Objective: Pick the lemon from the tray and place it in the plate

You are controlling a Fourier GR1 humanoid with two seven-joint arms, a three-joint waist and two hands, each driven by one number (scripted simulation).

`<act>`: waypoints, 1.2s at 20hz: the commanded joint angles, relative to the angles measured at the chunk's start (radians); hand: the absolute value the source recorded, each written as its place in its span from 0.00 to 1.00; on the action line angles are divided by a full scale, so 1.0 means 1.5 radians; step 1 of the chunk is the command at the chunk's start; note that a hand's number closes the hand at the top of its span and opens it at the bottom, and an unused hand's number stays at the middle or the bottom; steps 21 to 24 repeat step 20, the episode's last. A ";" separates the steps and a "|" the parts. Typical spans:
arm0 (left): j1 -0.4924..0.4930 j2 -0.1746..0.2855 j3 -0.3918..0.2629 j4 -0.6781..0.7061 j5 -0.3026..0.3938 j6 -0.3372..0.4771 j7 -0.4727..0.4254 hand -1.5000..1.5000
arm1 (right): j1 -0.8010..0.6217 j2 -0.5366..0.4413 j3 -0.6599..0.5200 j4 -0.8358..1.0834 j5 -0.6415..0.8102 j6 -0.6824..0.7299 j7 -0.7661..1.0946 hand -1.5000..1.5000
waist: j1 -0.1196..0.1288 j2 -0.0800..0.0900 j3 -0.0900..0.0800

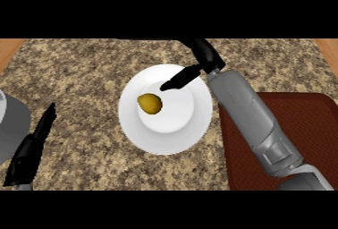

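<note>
Head view: the lemon (pixel 149 103) lies in the white plate (pixel 165 145), left of its middle and well apart from the brown tray (pixel 297 120) at the right. The right robot hand (pixel 206 56) hangs over the plate's far rim, released, its fingers (pixel 178 82) clear of the fruit. The placing looks done. A good retreat would go straight up, without brushing the lemon. The left robot hand (pixel 30 152) rests open at the left of the desk (pixel 86 67). No writing shows.
</note>
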 commanded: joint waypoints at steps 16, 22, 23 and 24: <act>-0.019 -0.019 -0.014 0.012 -0.015 -0.002 -0.023 0.50 | -0.042 -0.253 -0.159 0.275 -0.059 0.277 -0.309 0.00 | 0.033 0.017 0.001; -0.011 -0.005 -0.008 -0.008 -0.005 -0.020 -0.003 0.50 | -0.023 -0.277 -0.160 0.308 -0.043 0.275 -0.348 0.00 | 0.041 0.018 0.002; -0.011 -0.005 -0.008 -0.008 -0.005 -0.020 -0.003 0.50 | -0.023 -0.277 -0.160 0.308 -0.043 0.275 -0.348 0.00 | 0.041 0.018 0.002; -0.011 -0.005 -0.008 -0.008 -0.005 -0.020 -0.003 0.50 | -0.023 -0.277 -0.160 0.308 -0.043 0.275 -0.348 0.00 | 0.041 0.018 0.002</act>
